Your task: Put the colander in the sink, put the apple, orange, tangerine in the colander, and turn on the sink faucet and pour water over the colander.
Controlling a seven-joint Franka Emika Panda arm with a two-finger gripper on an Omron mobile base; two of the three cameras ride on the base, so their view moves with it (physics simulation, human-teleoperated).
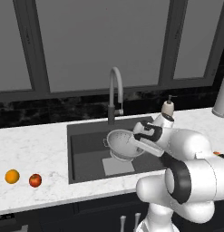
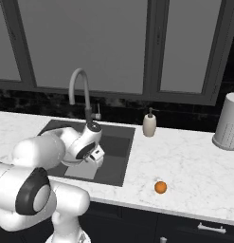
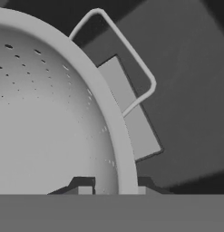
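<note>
While I reach over the sink [image 1: 81, 149], my end effector [image 3: 115, 189] sits on the right-hand rim of the colander [image 1: 122, 144]. In the hand view one fingertip shows inside the rim and the other outside it, pinched down on the metal wall between them, so I have the colander by its edge. The bowl is in the sink, over the far part of the lighter grey patch [image 1: 118, 166] on the basin floor; whether its foot touches the floor I cannot tell. It looks slightly tilted in the left base view. One wire side handle [image 3: 131, 63] juts out past the rim in the hand view, with the dark basin floor beyond it.

The sink faucet [image 1: 114, 93] stands at the far edge of the basin, its arched spout curving toward the near side, just behind the colander.

On the white marble desk [image 1: 31, 149] left of the sink, near the front edge, the orange [image 1: 12, 176] and the apple [image 1: 35, 180] lie side by side, close but apart, apple on the right. Right of the sink the tangerine [image 2: 160, 187] rests alone, well apart from the basin. A soap dispenser [image 2: 149, 124] stands by the sink's far right corner, and a white perforated canister [image 2: 228, 122] sits at far right.
</note>
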